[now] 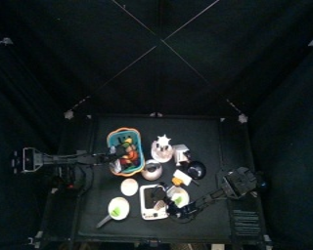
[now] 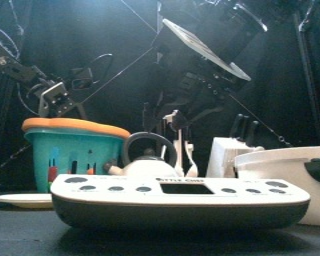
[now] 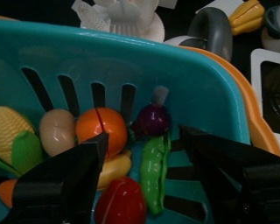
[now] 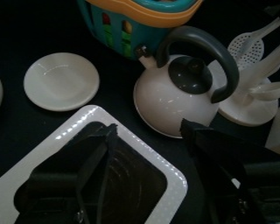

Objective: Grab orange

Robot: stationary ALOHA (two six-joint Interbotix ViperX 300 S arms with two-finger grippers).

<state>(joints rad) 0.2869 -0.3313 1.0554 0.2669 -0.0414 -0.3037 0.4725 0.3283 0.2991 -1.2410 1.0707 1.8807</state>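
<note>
Looking down past our left gripper [image 3: 140, 179], we find its two black jaws spread apart with nothing between them, poised over the open mouth of the teal basket [image 3: 213, 83]. Inside the basket, just ahead of the jaws, sits the orange [image 3: 101, 129], round and bright, leaning near the slotted wall. Touching it on one side is a pale egg-shaped piece [image 3: 59, 131], and beyond that a yellow corn cob [image 3: 14, 125]; on the orange's other side stands a purple onion [image 3: 152, 116]. A green pea pod [image 3: 153, 171] and a red piece [image 3: 122, 202] lie closer to the jaws, in the same basket. From above, we see the basket [image 1: 124, 146] at the table's left rear, with the left arm reaching in from that side. Our right gripper [image 4: 149, 179] hangs well apart from the basket, its jaws also open and empty, above a white toy stove that has a dark hob. Near the stove, on the basket's side, a white kettle [image 4: 178, 92] with a dark handle stands upright, and a small white dish [image 4: 60, 79] lies flat beside it. In the front view the white toy stove fills the foreground, with the basket [image 2: 76, 150] behind it to the left.
</note>
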